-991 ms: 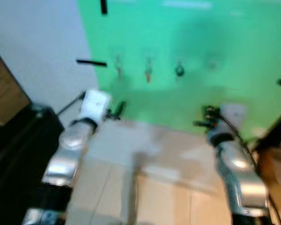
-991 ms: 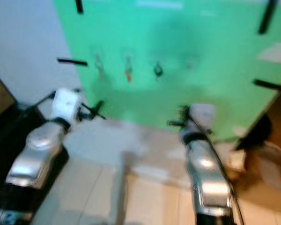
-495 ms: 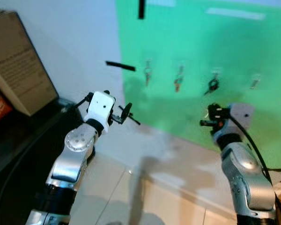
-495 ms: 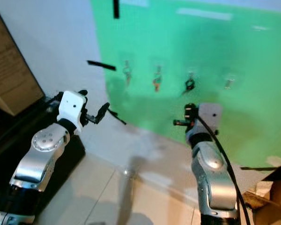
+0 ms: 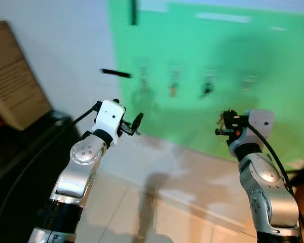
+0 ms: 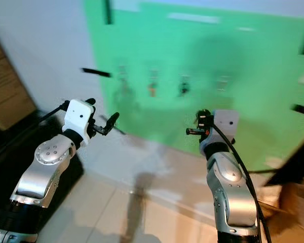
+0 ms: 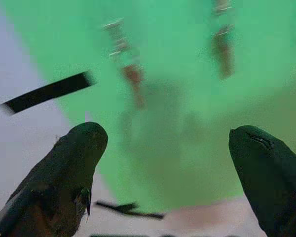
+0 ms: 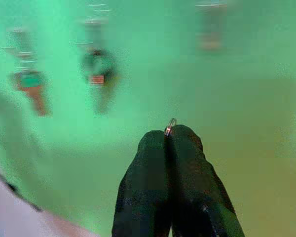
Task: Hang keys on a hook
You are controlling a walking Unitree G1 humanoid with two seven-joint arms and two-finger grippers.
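Observation:
A green wall panel (image 5: pixel 218 55) carries a row of hooks, blurred in the eye views. On them hang a silver key (image 5: pixel 142 81), a red-tagged key (image 5: pixel 173 89) and a dark key (image 5: pixel 207 89). The rightmost hook (image 5: pixel 251 81) is too blurred to tell whether anything hangs on it. My right gripper (image 5: pixel 222 124) is raised toward the panel, below that hook, shut on a small metal key ring (image 8: pixel 170 124) that peeks out between its fingertips (image 8: pixel 185 140). My left gripper (image 5: pixel 134 125) is held up at the left, open and empty, well short of the wall.
A cardboard box (image 5: pixel 10 91) rests on dark furniture (image 5: pixel 20 167) at the left. A black tape strip (image 5: pixel 115 73) is stuck on the white wall beside the panel. Pale tiled floor (image 5: pixel 182 202) lies below. Another box (image 6: pixel 299 197) stands at the right.
The whole picture has shifted and blurred, so the camera moved. Both arms keep the same raised pose, the right still shut on the ring, the left still open.

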